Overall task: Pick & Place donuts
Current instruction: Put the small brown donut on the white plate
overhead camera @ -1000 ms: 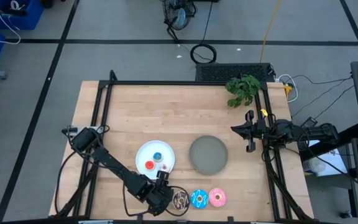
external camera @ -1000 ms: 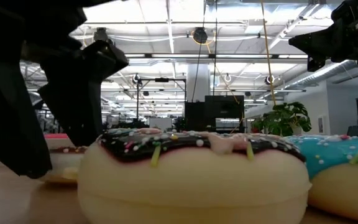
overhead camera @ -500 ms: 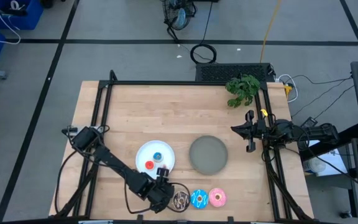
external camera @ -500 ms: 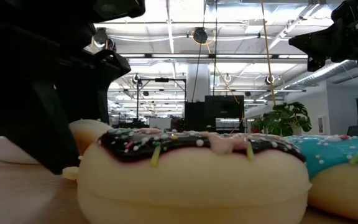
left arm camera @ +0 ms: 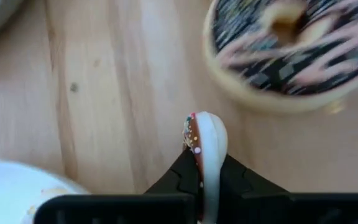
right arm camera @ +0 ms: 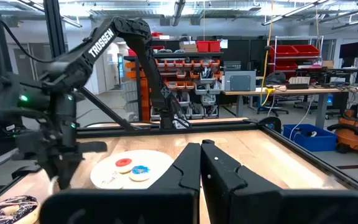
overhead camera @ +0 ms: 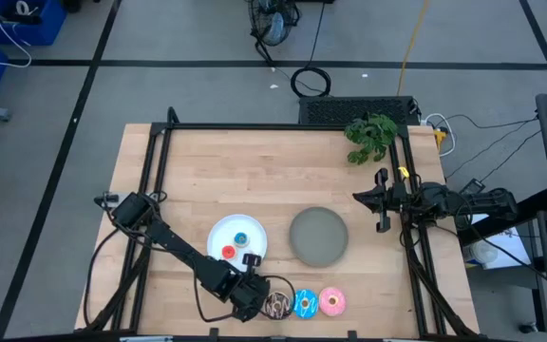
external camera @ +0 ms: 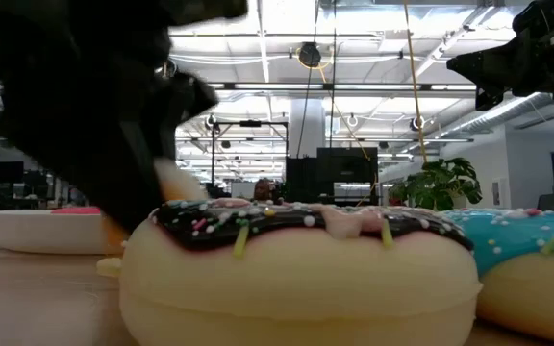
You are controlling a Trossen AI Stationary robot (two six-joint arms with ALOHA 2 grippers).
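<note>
My left gripper (overhead camera: 252,296) hangs near the table's front edge, just left of the large dark brown sprinkled donut (overhead camera: 275,305), and is shut on a tiny brown donut (left arm camera: 204,155). A larger blue donut (overhead camera: 304,303) and a pink donut (overhead camera: 332,302) lie on the wood in a row to its right. Tiny blue (overhead camera: 241,238) and red (overhead camera: 228,253) donuts lie on the white plate (overhead camera: 218,228). My right gripper (overhead camera: 380,226) waits shut at the table's right side, above the wood. My left gripper pinches the tiny brown donut between its two fingers, one on the iced face (left arm camera: 190,144) and one on the cream underside (left arm camera: 217,149). The fingers point down. The donut stands on edge between them, its rim sticking out past the fingertips, above the wood.
The grey plate (overhead camera: 318,237) lies right of the white plate. A green plant sprig (overhead camera: 370,138) lies at the far right corner. A black frame (overhead camera: 273,127) runs along the table's edges. Bare wood stretches across the far half.
My left gripper has shut on the tiny brown donut, which lay flat on the wood between its open fingers. The donut has tipped up onto its edge and risen a little. The gripper has shifted slightly away from the table's front edge.
</note>
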